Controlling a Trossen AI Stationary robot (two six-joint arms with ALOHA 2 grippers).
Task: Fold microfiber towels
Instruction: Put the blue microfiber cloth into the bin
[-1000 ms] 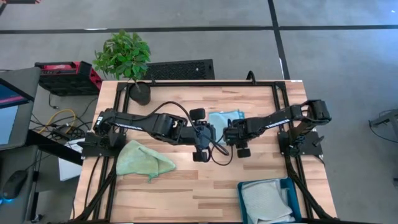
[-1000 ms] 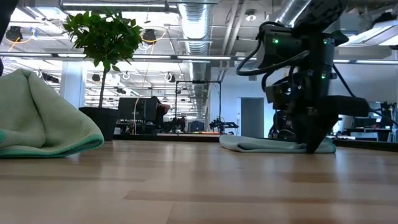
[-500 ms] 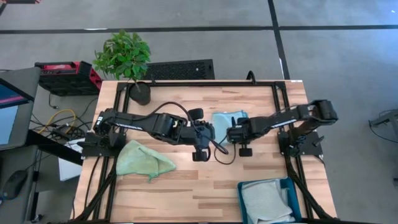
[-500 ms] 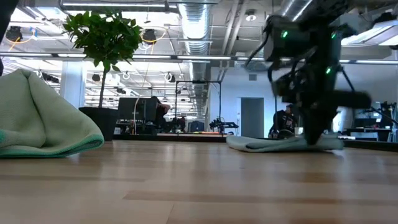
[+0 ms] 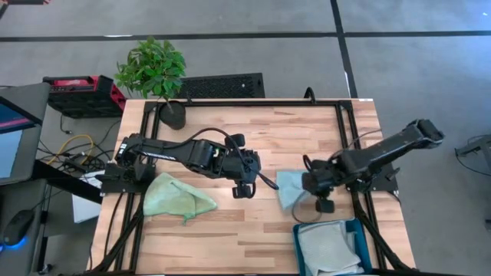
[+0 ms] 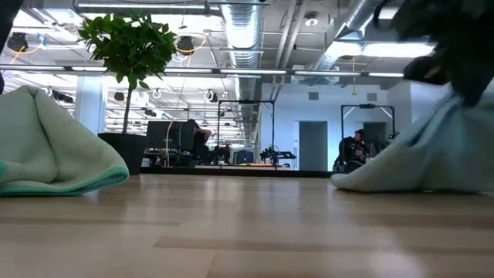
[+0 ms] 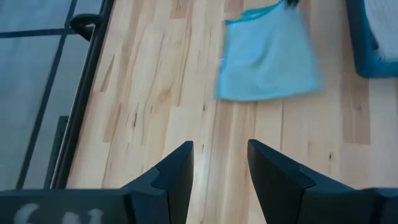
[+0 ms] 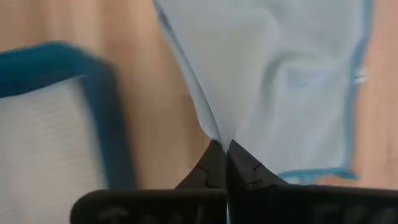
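Right gripper (image 8: 224, 163): pinched on light blue towel (image 5: 290, 188), near teal bin (image 5: 298, 234).
Left gripper (image 7: 219, 163): parted, empty, mid-table.
Green towel (image 5: 175, 196): crumpled, apart.

in the low view, the thin light blue microfiber towel (image 6: 432, 166) runs off the right edge, and the dark blurred shape above it cannot be told as any one part. the crumpled light green microfiber towel (image 6: 54, 147) is cut by the left edge there. from above, the rigid teal rectangular bin (image 5: 298, 245) and the grey folded cloth (image 5: 328, 249) inside it are cropped at the bottom edge. in the right wrist view, motion blur smears the bin's rim. a distant person (image 6: 356, 147) in the room is too small to make out.
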